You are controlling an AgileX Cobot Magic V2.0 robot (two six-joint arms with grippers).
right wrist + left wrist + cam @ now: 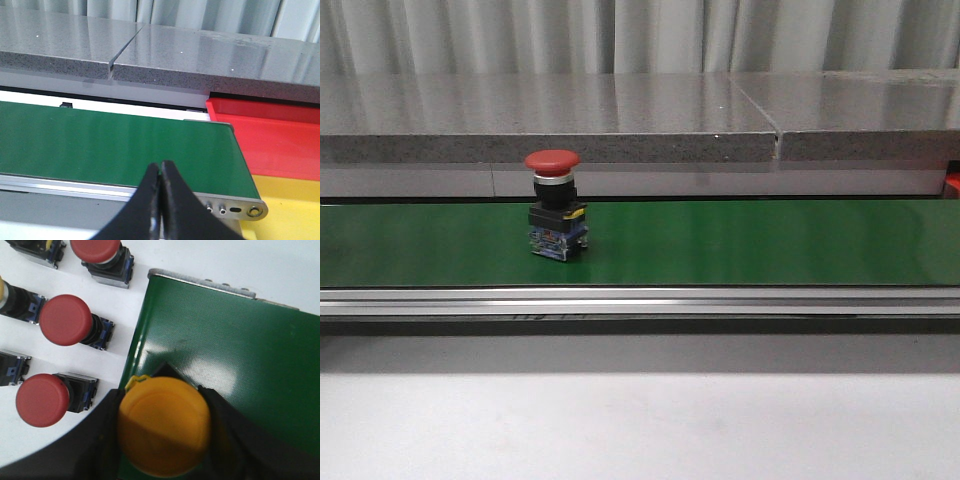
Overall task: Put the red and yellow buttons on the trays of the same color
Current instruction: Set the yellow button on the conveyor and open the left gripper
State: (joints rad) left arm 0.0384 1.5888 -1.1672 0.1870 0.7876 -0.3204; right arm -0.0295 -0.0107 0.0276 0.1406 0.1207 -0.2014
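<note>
1. Between my left gripper (162, 440)'s black fingers (102, 440): one yellow mushroom-head push button (164, 432), clamped by the cap, held over the near end of the green conveyor belt (225, 365). Risk: the cap is smooth and round, so on release the button could tip or land off the belt's edge.
2. Beside that belt end, on the white table (125, 305): a stock of red mushroom-head push buttons (65, 320) standing upright. Risk: a drifting hand could knock them.
3. On the belt, front view: one red push button on a black and blue switch body (556, 205), upright, left of centre, untouched. Risk: it is top-heavy and may topple as it travels.
4. At the belt's far end: my right gripper (161, 200), fingers pressed together, empty, poised above the belt's metal end roller (235, 210). Risk: a late opening would miss the arriving button.
5. Beyond it: red plastic tray (270, 145) and yellow plastic tray (290, 205), adjoining. Risk: their closeness invites a drop into the wrong colour.
</note>
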